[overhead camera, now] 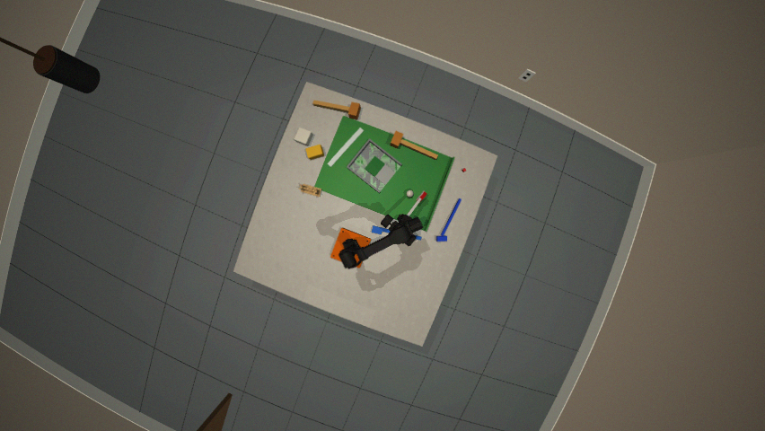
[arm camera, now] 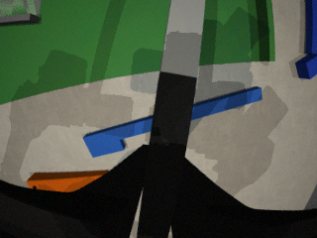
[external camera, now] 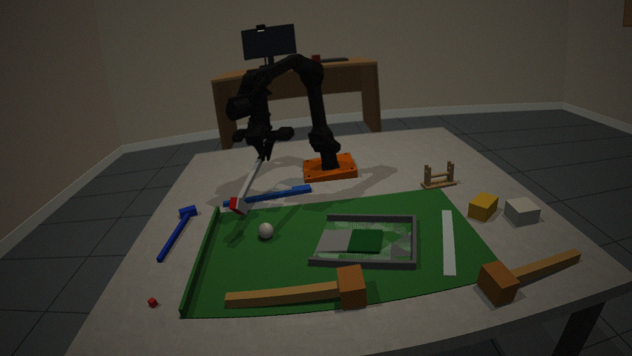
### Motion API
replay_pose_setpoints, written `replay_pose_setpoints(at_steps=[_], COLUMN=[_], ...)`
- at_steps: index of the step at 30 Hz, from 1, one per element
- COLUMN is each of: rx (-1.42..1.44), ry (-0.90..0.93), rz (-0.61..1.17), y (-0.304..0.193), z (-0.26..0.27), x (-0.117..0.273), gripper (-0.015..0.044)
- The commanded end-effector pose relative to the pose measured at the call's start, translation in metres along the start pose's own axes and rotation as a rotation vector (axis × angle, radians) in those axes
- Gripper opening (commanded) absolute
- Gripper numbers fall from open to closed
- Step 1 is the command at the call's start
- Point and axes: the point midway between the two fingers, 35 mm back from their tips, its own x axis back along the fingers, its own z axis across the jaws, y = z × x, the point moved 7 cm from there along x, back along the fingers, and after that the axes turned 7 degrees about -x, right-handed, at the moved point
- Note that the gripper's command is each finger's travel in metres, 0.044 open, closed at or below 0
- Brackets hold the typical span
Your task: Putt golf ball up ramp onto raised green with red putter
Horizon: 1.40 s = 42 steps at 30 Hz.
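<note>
My gripper (overhead camera: 408, 216) (external camera: 265, 156) (arm camera: 158, 153) is shut on the red putter's dark grip. The putter's pale shaft (external camera: 250, 180) (arm camera: 183, 52) slants down to its red and white head (overhead camera: 423, 196) (external camera: 237, 205), which hangs above the mat near its end wall. The white golf ball (overhead camera: 409, 193) (external camera: 265, 231) rests on the green mat (overhead camera: 423, 173) (external camera: 265, 274); the head is apart from it, on the end-wall side. The grey ramp (overhead camera: 385, 172) (external camera: 334, 240) leads up to the raised green (overhead camera: 375, 165) (external camera: 366, 240) inside a grey border. The wrist view shows neither ball nor head.
A light blue putter (external camera: 278, 193) (arm camera: 223, 103) lies below the gripper. A dark blue putter (overhead camera: 451, 216) (external camera: 174, 235) lies beyond the end wall (external camera: 201, 260). Two wooden mallets (external camera: 351, 286) (external camera: 498, 282), a white strip (external camera: 448, 242), yellow block (external camera: 483, 206), white block (external camera: 521, 211) and wooden rack (external camera: 438, 176) stand around.
</note>
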Motion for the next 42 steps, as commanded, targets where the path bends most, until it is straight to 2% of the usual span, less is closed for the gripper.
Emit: replay_pose_setpoints(at_steps=[1,12,34,42], rx=[-0.008,-0.008,-0.008,-0.011], ry=[-0.001,-0.001,-0.002,-0.003], rz=[-0.006,-0.005,-0.005,-0.005], y=[0.001,0.000,0.001,0.001], z=[-0.001,0.000,0.000,0.000], x=[-0.002,-0.037,-0.067,-0.065], gripper=[0.0000,0.0000,0.0000,0.0000])
